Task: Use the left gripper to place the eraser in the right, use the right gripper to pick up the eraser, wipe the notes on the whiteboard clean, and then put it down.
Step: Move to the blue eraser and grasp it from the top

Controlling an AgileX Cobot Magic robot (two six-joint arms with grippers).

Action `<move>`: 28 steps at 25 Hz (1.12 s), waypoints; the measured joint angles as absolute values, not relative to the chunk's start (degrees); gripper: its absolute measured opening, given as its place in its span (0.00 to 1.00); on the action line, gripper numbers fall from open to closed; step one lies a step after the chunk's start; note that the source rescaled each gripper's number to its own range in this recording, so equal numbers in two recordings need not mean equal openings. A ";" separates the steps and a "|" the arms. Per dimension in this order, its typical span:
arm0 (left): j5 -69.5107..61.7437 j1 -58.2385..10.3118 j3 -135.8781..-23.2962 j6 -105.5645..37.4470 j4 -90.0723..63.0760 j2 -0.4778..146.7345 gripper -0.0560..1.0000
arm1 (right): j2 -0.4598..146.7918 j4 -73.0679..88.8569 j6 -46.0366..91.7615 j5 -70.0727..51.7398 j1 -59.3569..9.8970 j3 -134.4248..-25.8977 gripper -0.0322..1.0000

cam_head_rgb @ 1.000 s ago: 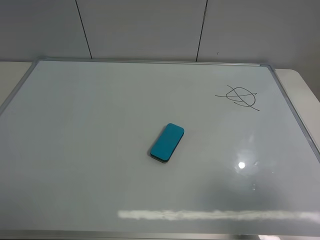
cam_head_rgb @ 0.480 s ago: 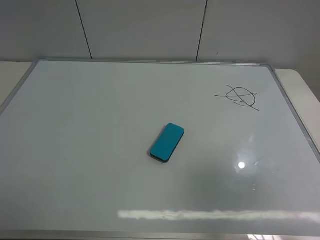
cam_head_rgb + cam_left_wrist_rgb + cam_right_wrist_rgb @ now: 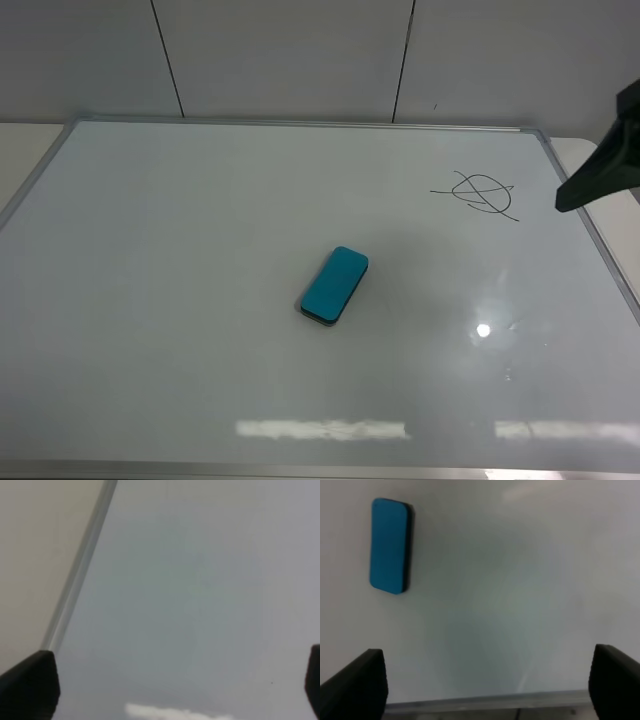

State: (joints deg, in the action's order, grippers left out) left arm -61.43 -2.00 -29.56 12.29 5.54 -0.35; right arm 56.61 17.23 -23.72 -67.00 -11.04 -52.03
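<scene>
The eraser lies flat near the middle of the whiteboard, teal face up and dark felt layer down on the white surface. Its long side runs slantwise to the whiteboard's silver frame, and nothing touches it. The notes, 1 rough circle crossed by a few strokes, sit toward the whiteboard's far right corner, well apart from the eraser. A black pointed piece of the right arm hangs over the right side of the whiteboard, near the notes.

In the right wrist view the right gripper has its 2 fingers spread apart. Only bare whiteboard and a strip of silver frame show between them. It grips nothing, and the eraser lies well apart from it.

The left gripper is spread wide, its 2 black fingertips at opposite sides of its view. It is empty, over bare whiteboard near the silver frame.
</scene>
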 joint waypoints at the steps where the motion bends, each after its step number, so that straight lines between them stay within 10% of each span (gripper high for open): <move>1: -61.43 -2.00 -29.56 12.29 5.54 -0.35 1.00 | 58.00 16.68 -27.26 -65.44 -13.83 -52.32 0.62; 13: -61.43 -2.00 -29.56 12.29 5.54 -0.35 1.00 | 76.77 -4.36 -77.90 -59.53 -43.08 -58.57 0.62; 28: -61.43 -2.00 -29.56 12.29 5.54 -0.35 1.00 | 105.75 -8.01 -81.55 -63.07 -46.23 -81.20 0.62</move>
State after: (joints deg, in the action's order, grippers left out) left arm -61.43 -2.00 -29.56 12.29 5.54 -0.35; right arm 105.75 -8.01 -81.55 -63.07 -46.23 -81.20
